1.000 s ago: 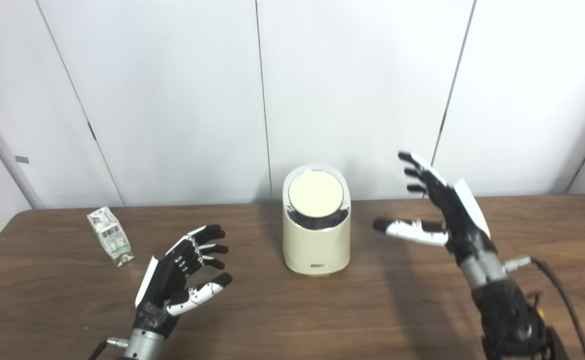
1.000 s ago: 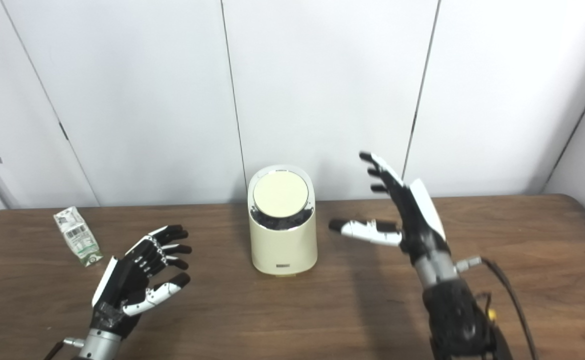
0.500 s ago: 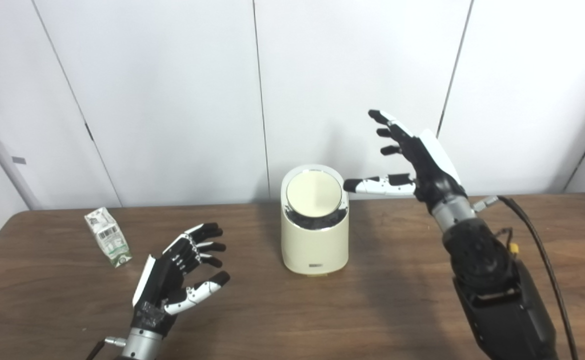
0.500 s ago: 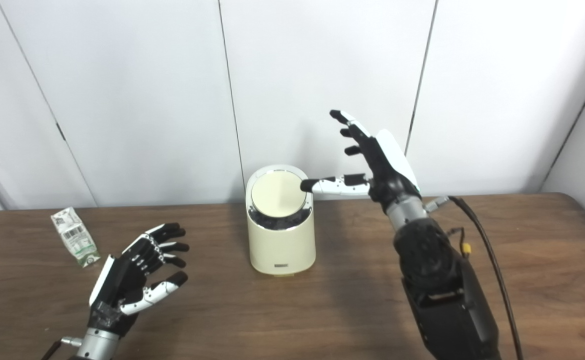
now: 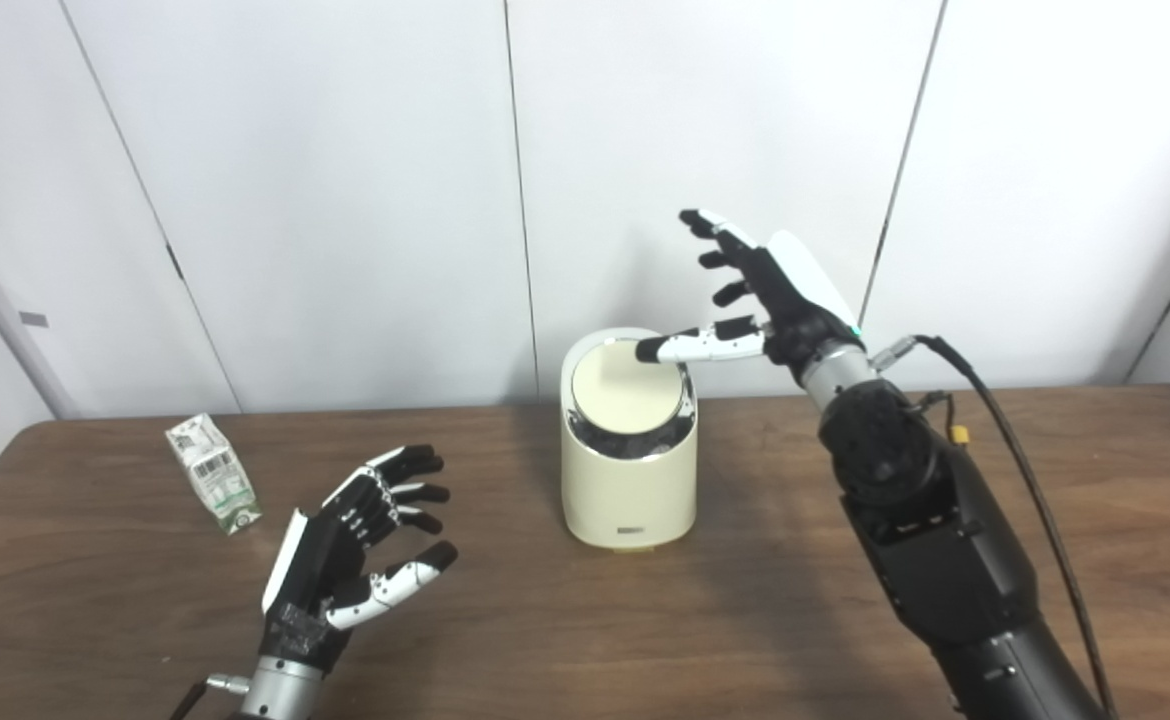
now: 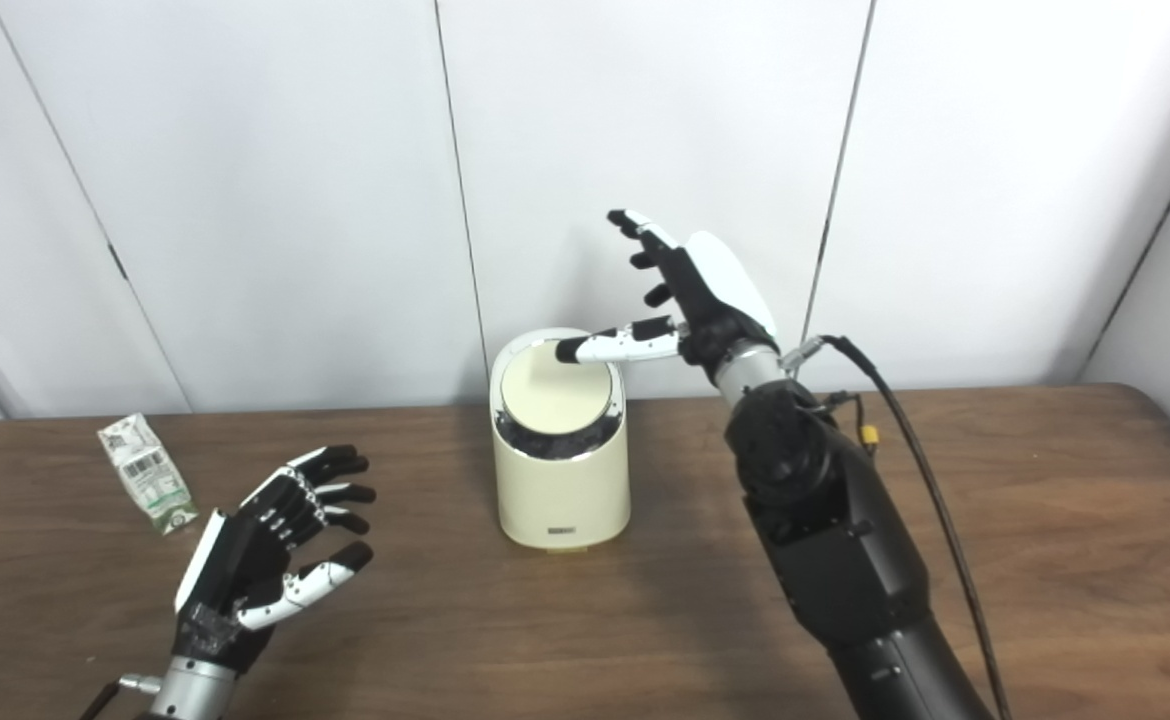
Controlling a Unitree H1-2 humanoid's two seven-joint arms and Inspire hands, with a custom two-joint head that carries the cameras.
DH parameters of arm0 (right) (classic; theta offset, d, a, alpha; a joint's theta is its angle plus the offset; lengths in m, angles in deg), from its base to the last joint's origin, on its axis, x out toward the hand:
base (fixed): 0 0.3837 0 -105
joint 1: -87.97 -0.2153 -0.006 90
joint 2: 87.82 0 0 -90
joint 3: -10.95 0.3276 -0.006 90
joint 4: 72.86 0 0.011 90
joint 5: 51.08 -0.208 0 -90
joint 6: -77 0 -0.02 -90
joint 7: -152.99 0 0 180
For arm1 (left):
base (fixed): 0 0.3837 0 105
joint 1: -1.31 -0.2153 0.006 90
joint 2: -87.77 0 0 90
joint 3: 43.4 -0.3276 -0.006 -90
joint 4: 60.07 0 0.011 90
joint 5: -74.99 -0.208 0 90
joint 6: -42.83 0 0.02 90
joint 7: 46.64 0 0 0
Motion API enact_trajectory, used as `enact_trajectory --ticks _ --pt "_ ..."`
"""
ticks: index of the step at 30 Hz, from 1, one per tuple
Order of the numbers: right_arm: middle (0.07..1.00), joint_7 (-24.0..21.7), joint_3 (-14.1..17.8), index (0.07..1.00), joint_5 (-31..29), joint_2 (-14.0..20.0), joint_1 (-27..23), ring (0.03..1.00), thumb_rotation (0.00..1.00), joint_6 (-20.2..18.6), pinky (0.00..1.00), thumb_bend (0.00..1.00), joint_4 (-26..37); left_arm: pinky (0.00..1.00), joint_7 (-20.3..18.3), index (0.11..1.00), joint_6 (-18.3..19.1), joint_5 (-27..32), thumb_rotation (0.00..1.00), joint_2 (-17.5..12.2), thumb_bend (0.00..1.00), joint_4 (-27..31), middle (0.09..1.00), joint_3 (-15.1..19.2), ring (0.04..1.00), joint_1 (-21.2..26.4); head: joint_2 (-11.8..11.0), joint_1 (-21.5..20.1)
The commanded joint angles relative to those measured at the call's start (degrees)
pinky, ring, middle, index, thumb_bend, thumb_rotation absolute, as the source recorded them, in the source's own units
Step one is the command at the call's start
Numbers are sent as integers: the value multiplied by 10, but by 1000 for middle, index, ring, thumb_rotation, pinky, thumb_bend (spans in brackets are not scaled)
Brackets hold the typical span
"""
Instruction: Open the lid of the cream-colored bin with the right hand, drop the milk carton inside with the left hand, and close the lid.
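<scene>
At worktop centre: cream-colored bin (image 5: 629, 480), lid (image 5: 626, 385) shut, right robot hand (image 5: 780, 295) spread empty, thumb over it. Step: opening; a downward press is judged needed. Left robot hand (image 5: 350, 555) open, empty; milk carton (image 5: 213, 472) unlifted.

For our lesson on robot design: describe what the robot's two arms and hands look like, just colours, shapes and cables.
Both the left hand and right hand are black with white back plates, white thumb segments and dark fingertips, on silver metal wrists. The right forearm is bulky matte black, with a black cable looping along it and a small yellow connector.
</scene>
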Motion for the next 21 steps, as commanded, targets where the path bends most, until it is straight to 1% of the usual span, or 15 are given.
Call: enact_trajectory --ticks 1,2,5,8,14,18,21 --pt "926 16 2 914 1 -1 -34 864 336 14 690 774 2 561 1 803 -10 9 116 9 664 -7 783 -5 692 -14 3 1" --pt "930 18 2 912 1 -2 -34 870 336 19 699 778 -3 558 0 804 -8 10 135 9 673 -4 782 -6 691 -15 3 1" --pt "941 19 -2 912 2 -3 -33 888 329 28 728 791 -12 560 1 803 -2 9 144 10 683 3 780 -6 689 -18 4 1" --pt "955 11 -7 924 1 -2 -31 909 332 27 761 812 -15 561 -1 809 0 10 143 10 669 7 787 -8 695 -20 6 2" --pt "958 4 -20 934 5 3 -29 921 331 23 782 869 -15 563 -2 811 5 13 140 11 667 11 791 -9 697 -22 8 2" --pt "955 -2 -27 943 8 8 -28 919 319 16 788 888 -14 559 0 810 4 9 141 11 658 11 790 -10 695 -22 9 2" --pt "955 -5 -29 946 7 12 -26 922 311 19 793 902 -16 564 3 810 12 9 134 13 658 18 791 -11 696 -24 11 3"
